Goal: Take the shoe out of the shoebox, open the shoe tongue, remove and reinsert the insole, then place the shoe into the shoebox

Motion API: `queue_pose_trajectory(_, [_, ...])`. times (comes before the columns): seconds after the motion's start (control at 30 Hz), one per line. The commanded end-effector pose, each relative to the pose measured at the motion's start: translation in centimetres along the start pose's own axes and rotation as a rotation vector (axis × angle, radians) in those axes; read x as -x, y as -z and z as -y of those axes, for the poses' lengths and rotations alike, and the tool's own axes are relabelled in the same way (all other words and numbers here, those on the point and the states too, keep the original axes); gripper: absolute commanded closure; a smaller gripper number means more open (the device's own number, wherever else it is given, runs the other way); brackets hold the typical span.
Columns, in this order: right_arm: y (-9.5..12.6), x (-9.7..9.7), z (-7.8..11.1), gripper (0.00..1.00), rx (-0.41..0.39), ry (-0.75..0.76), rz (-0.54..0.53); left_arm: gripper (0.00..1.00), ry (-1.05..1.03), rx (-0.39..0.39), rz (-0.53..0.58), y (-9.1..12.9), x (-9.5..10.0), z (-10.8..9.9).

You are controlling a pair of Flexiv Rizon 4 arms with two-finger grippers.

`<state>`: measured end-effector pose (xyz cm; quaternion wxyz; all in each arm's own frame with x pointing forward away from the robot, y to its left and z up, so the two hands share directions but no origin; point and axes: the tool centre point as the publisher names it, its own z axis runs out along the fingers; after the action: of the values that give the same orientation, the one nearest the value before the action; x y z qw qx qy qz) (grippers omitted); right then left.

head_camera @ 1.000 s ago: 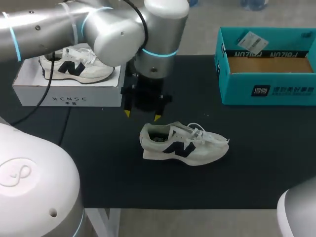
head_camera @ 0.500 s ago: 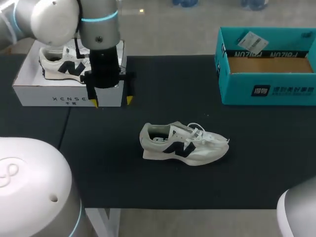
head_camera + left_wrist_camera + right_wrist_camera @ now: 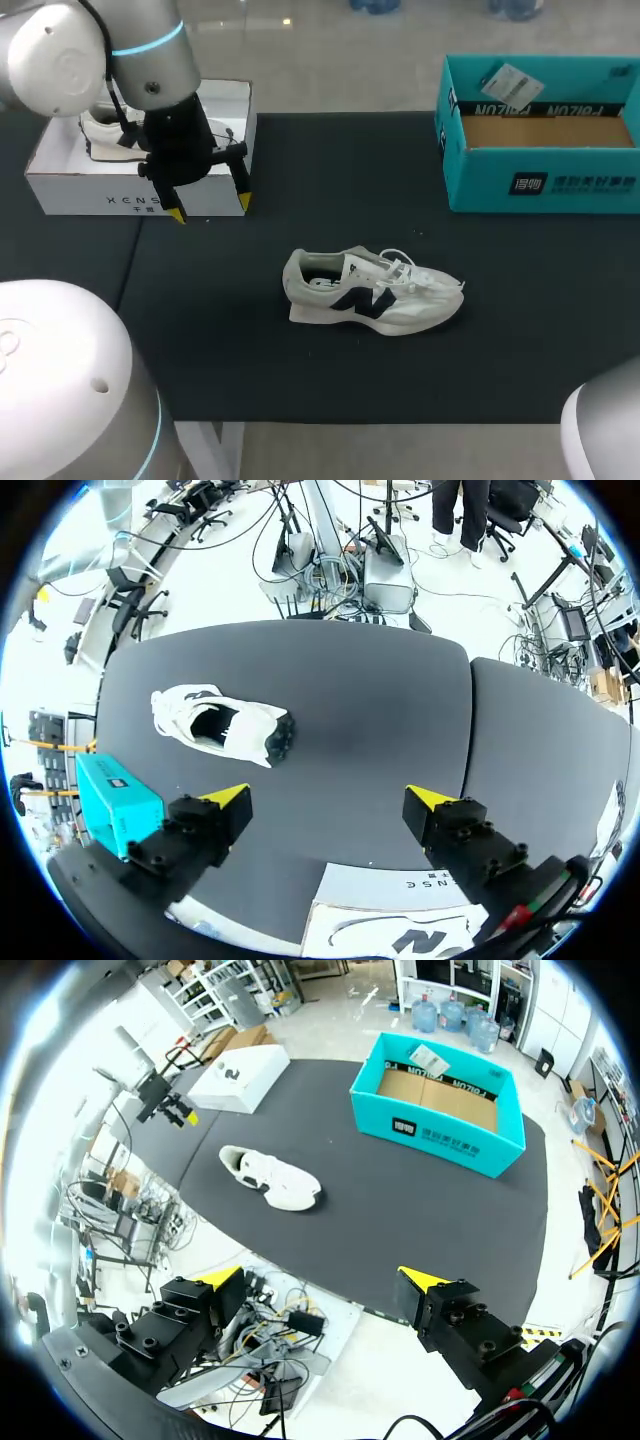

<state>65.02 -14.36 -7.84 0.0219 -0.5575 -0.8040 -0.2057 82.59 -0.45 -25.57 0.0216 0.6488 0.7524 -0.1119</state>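
Both spread wide and empty, left fingers [image 3: 225,800] by the white box [image 3: 100,195], right fingers [image 3: 215,1282] off the tabletop [image 3: 500,330]; shoe [image 3: 372,290] out, mid-tabletop, so tongue-opening seemingly next, needing a descent onto it.

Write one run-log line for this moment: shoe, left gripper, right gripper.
shoe: upright on mat | left gripper: open, empty, by white shoebox | right gripper: open, empty
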Motion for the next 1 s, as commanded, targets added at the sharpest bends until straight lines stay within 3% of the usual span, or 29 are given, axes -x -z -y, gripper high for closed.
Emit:
queue_pose_trajectory(0.03, [0.1,0.0,-0.4,0.00,-0.009,-0.001,-0.001,0.00,0.142,-0.101,0.209,-0.1,-2.4,0.0])
queue_pose_trajectory(0.27, [0.1,0.0,-0.4,0.00,-0.009,-0.001,-0.001,0.00,0.339,-0.526,0.464,-2.1,-7.8,2.6])
queue_pose_trajectory(0.37, [0.1,0.0,-0.4,0.00,-0.009,-0.001,-0.001,0.00,0.395,-0.542,0.569,-3.5,-8.9,3.8])
queue_pose_trajectory(0.5, [0.1,0.0,-0.4,0.00,-0.009,-0.001,-0.001,0.00,0.427,-0.571,0.660,-4.4,-8.4,5.6])
queue_pose_trajectory(0.57, [0.1,0.0,-0.4,0.00,-0.009,-0.001,-0.001,0.00,0.480,-0.508,0.657,-4.6,-7.9,6.0])
queue_pose_trajectory(0.6, [0.1,0.0,-0.4,0.00,-0.009,-0.001,-0.001,0.00,0.480,-0.528,0.682,-4.5,-7.6,6.1])
queue_pose_trajectory(0.67, [0.1,0.0,-0.4,0.00,-0.009,-0.001,-0.001,0.00,0.513,-0.469,0.693,-4.4,-7.0,6.2])
queue_pose_trajectory(0.7, [0.1,0.0,-0.4,0.00,-0.009,-0.001,-0.001,0.00,0.510,-0.492,0.708,-4.2,-6.7,6.0])
queue_pose_trajectory(0.83, [0.1,0.0,-0.4,0.00,-0.009,-0.001,-0.001,0.00,0.517,-0.546,0.628,-4.0,-5.2,6.5])
queue_pose_trajectory(1.0, [0.1,0.0,-0.4,0.00,-0.009,-0.001,-0.001,0.00,0.517,-0.546,0.628,-4.0,-5.2,6.5])
